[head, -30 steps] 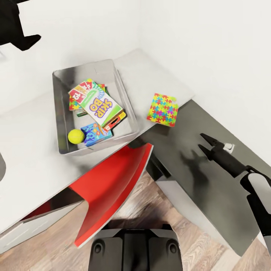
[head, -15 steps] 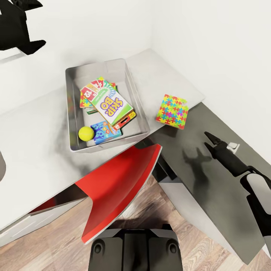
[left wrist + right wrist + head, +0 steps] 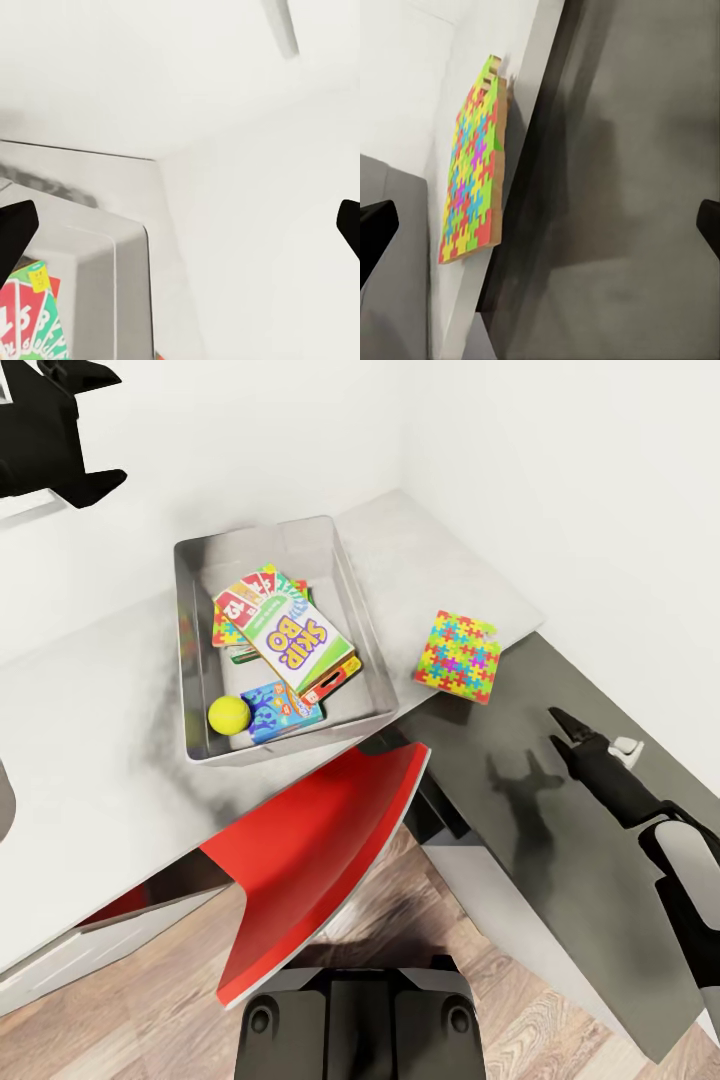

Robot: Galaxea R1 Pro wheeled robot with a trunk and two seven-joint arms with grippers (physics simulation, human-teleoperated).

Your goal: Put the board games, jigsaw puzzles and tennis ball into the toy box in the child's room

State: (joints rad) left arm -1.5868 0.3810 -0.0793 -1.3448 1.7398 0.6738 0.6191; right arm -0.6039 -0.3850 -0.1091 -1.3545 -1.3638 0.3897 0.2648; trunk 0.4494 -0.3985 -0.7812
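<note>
- Right end effector (image 3: 566,732) hovers over the dark cabinet section, fingers parted, carrying nothing.
- Jigsaw puzzle (image 3: 459,656) lies flat at the bench (image 3: 90,760) edge: thin, stiff, probably light; pinch the overhanging edge.
- Toy box (image 3: 362,628) beyond already has games and ball.

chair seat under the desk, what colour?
Red; the chair seat shows best in the head view.

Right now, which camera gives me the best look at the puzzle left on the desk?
Head view: the whole puzzle shows, lying at the light desk's edge, outside the box. Right wrist view shows it close but foreshortened.
</note>
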